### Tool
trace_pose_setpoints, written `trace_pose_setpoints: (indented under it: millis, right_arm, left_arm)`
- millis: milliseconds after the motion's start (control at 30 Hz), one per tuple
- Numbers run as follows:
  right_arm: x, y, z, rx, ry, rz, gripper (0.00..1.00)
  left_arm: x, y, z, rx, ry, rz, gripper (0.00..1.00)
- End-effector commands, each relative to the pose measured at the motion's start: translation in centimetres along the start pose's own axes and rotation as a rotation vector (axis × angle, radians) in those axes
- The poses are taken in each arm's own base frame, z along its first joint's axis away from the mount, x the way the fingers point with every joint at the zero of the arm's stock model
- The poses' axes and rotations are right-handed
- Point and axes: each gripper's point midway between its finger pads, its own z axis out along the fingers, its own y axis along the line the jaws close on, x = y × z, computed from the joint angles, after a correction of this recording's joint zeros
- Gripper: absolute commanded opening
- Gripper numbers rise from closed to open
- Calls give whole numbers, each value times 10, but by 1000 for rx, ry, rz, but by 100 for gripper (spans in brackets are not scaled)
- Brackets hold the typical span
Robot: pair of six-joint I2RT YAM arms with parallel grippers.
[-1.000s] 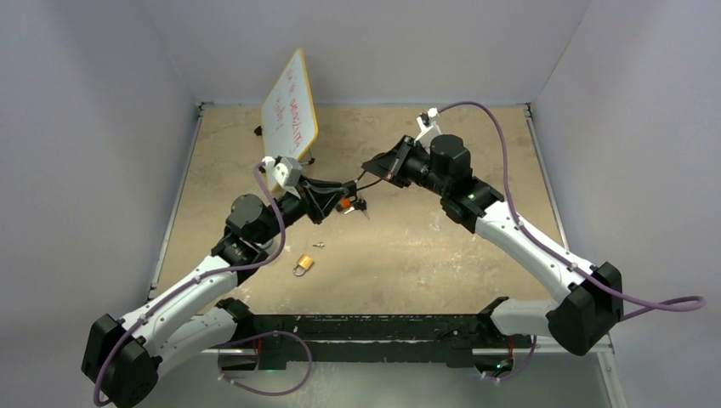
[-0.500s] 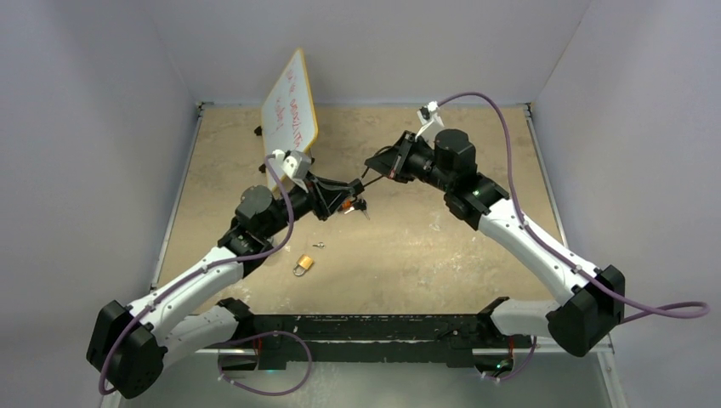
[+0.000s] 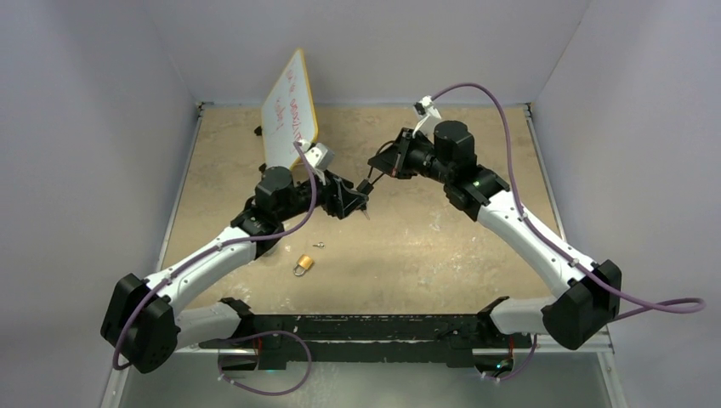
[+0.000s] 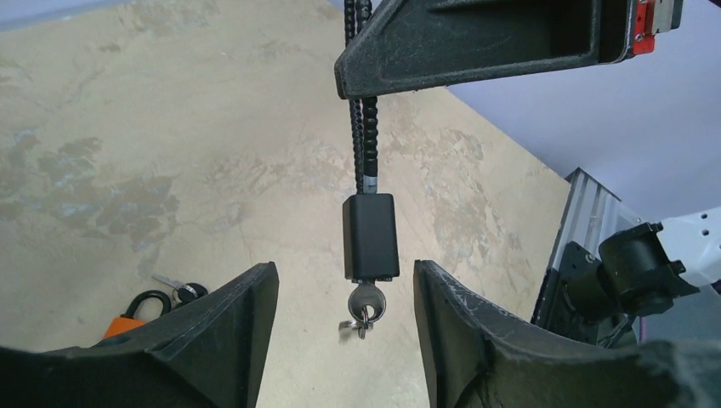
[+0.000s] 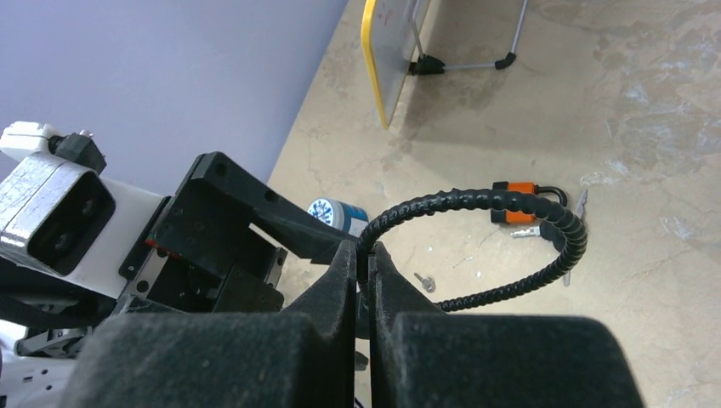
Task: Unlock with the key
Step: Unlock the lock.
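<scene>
1. My right claw (image 5: 364,265) is pinching the cable of the cable lock (image 4: 370,236), which hangs above the middle of the surface (image 3: 425,246).
2. The key (image 4: 366,304) sits in the lock's lower end.
3. My left claw (image 4: 344,293) is spread, with its fingers on either side of the key and clear of it.
4. A padlock (image 3: 303,265) lies nearer, to the left.

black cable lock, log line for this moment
right gripper: jaws shut on black ribbed cable; left gripper: jaws open around black lock body, not touching; silver key: inserted
</scene>
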Motion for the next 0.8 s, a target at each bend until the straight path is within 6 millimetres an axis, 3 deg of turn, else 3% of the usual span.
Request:
trace_pose_setpoints:
  millis: [0,133,233,400,533,633,767]
  right_arm:
    - [-4,15,-3,-54,8,-56,0]
    - [2,17,-1,-65,25,-69,0]
    - [4,19,0,-70,31,-75,0]
    - [1,17,0,-52,14,-72,0]
    - [-3,18,-4,-48,-14,-72,0]
    - [9,10,-7,-36,1,-52,0]
    - [33,-32,-9,94,-7,-2,0]
  left_arm:
    - [-21,-13,7,77,-30,34,62]
    - [-19,-8,15,73,-17,28,62]
    - [-17,-6,21,77,-6,27,57]
    - [-1,-2,27,91,46,14,28]
    - [6,0,26,82,58,12,0]
    - [-9,0,20,56,-8,38,0]
    - [-41,-5,1,20,-182,46,0]
